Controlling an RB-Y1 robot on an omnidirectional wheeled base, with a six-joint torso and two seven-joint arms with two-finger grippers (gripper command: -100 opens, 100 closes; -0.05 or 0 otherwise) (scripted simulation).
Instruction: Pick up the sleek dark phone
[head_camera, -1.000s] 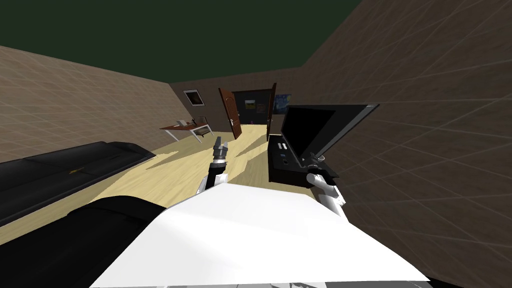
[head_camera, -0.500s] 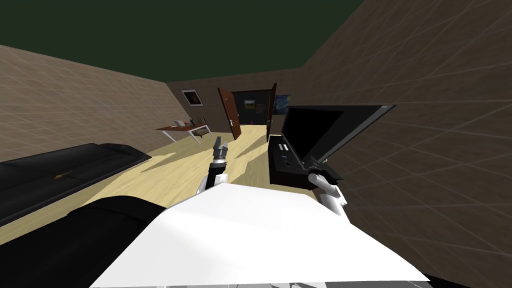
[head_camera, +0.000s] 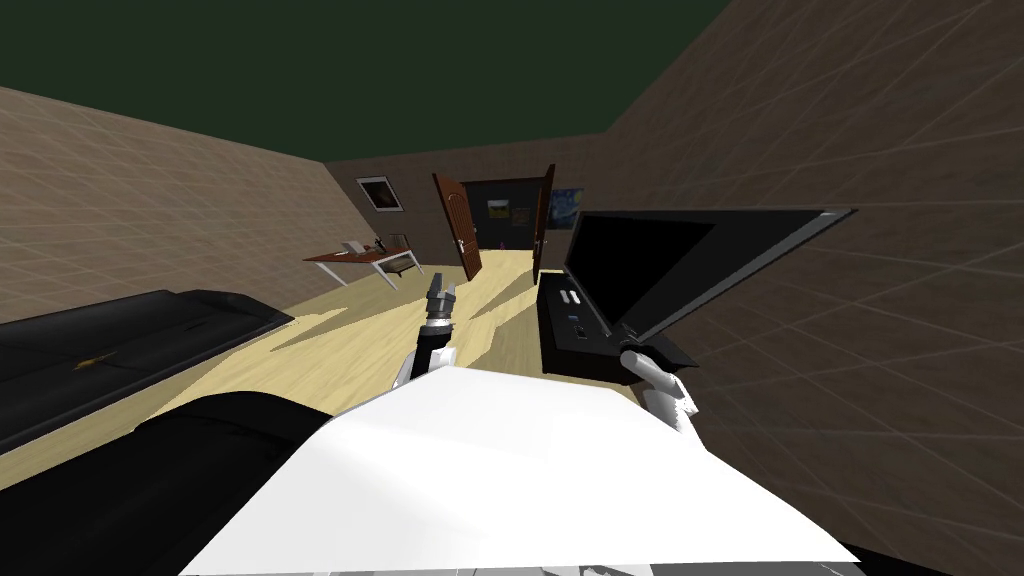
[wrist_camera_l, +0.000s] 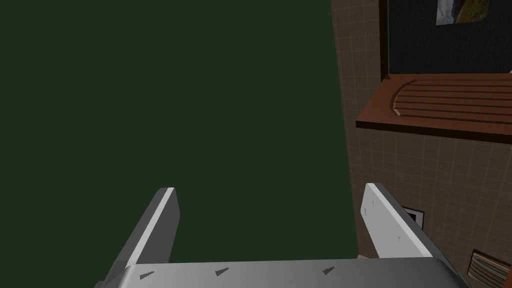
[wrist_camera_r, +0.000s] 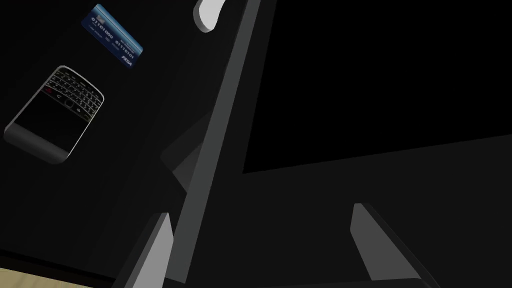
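The dark phone with a keypad and silver rim lies flat on a black stand top. It is off to the side of my right gripper, beyond the finger nearer the stand's edge. That gripper is open and holds nothing, and the grey edge of the television runs up between its fingers. My right arm reaches to the stand under the television. My left gripper is raised in front of my chest, open and empty.
A blue card and a white object lie past the phone on the stand. A black sofa runs along the left wall. A desk and an open brown door stand at the far end of the pale wooden floor.
The whole head view has shifted: the television now stretches further right and the desk and sofa sit further left, so I have moved. My right arm sits slightly lower by the stand.
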